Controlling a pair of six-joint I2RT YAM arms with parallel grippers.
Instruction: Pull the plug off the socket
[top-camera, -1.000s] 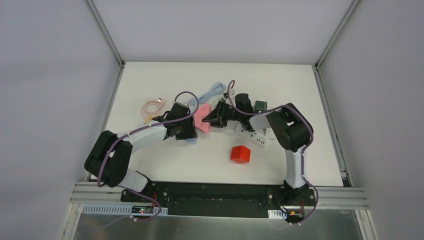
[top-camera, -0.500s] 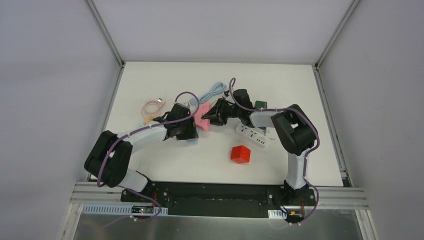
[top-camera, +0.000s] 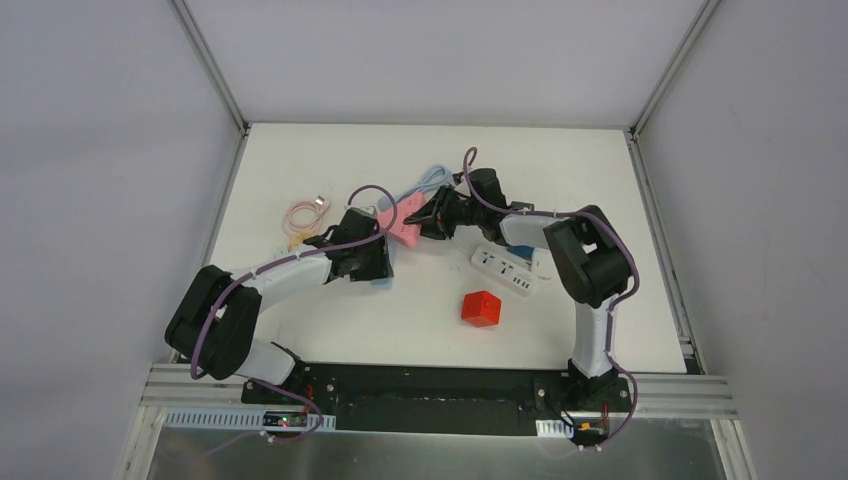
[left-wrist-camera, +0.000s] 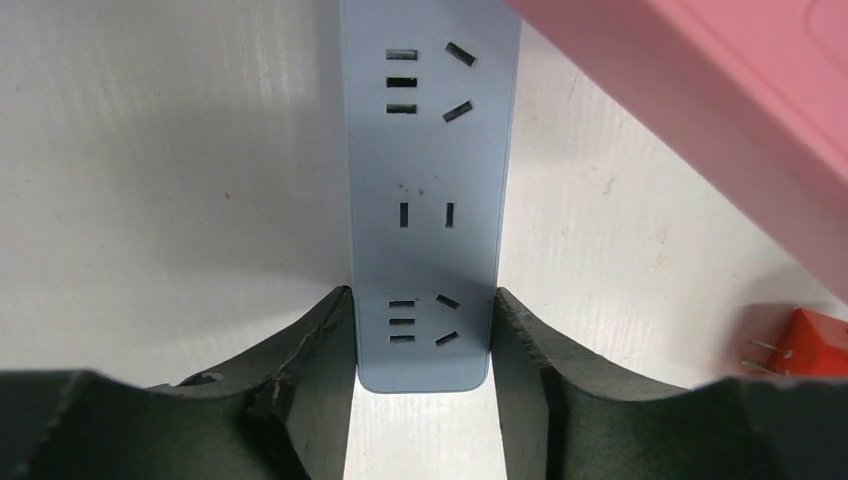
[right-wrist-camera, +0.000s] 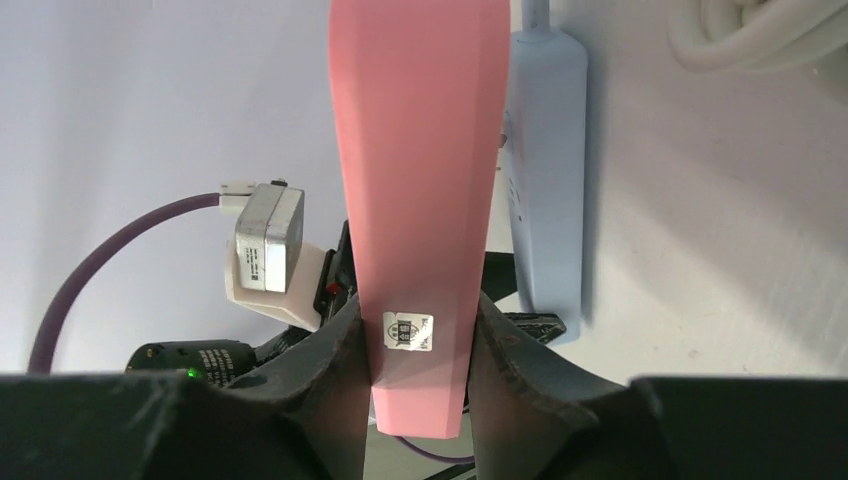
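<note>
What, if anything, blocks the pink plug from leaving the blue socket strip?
Nothing visible. The right end effector grips the pink plug; the left end effector clamps the blue socket strip, whose visible slots are empty.

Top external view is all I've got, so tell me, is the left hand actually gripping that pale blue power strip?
Observer: Yes. The left wrist view shows the left hand with one finger pressed against each long side of the pale blue plastic power strip, near its end.
Operator: Anything plugged into it?
Observer: Nothing in the three outlet groups that view shows.
Operator: And the other arm?
Observer: The right hand is shut on a pink plastic slab, held edge-on, with a small white sticker between the fingers.
</note>
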